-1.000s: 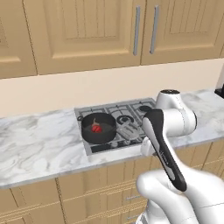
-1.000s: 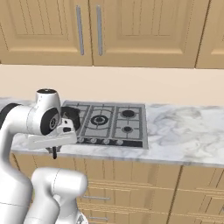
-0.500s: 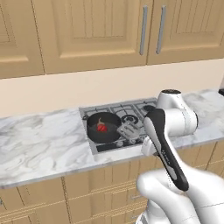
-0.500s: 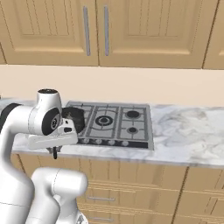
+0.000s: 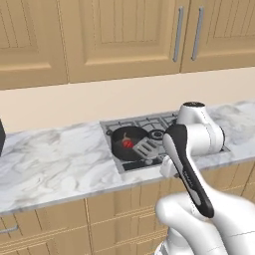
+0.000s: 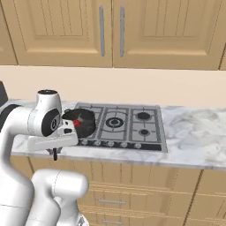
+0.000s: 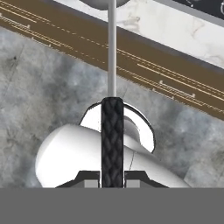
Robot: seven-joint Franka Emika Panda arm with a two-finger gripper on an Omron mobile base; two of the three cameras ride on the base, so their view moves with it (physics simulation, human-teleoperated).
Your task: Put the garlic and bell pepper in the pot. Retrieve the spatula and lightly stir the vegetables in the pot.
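The dark round pot (image 5: 124, 137) (image 6: 84, 118) sits on the stove's front left burner. In it lies the small red bell pepper (image 5: 127, 144) (image 6: 78, 123). The garlic is next to the pepper in the pot. My gripper (image 7: 112, 177) (image 6: 55, 152) is shut on the spatula's dark woven handle (image 7: 112, 140). A thin grey shaft runs from that handle away from the hand. The spatula's flat slotted grey head (image 5: 144, 148) hovers just right of the pot, at its rim, over the stove's front edge. In the right base view the hand hangs in front of the counter edge.
The pot stands on a grey gas stove (image 6: 128, 121) with several burners and a row of front knobs. Marble counter (image 5: 55, 159) (image 6: 194, 132) runs to both sides. Wooden wall cabinets (image 5: 119, 35) hang above. A dark object (image 5: 1, 137) stands at the far left.
The whole scene has slid to the right in both base views, so the camera has moved left. The pot now lies closer to the spatula head. The arm's pose and its grip are unchanged.
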